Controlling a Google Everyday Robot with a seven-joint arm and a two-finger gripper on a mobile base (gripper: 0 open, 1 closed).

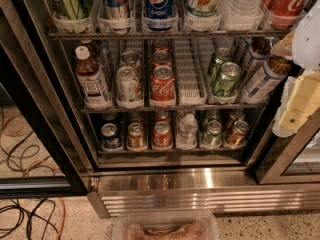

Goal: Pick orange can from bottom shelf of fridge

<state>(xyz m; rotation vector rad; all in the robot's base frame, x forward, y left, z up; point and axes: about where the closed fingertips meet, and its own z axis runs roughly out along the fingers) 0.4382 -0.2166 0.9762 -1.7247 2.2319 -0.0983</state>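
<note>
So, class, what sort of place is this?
Probably a shop or office pantry: a commercial drinks fridge, its bottom shelf lined with cans, cables on the floor. The gripper hangs at right.

Cables are lying tangled on the speckled floor at left; gripper is hanging at the right edge.

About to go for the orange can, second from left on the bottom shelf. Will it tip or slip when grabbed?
The orange can stands upright between the blue can and red can, so it probably won't tip sideways, but may slide backward. Its smooth metal looks slippery and likely dents if squeezed hard. The gripper sits at the right edge, higher up.
</note>
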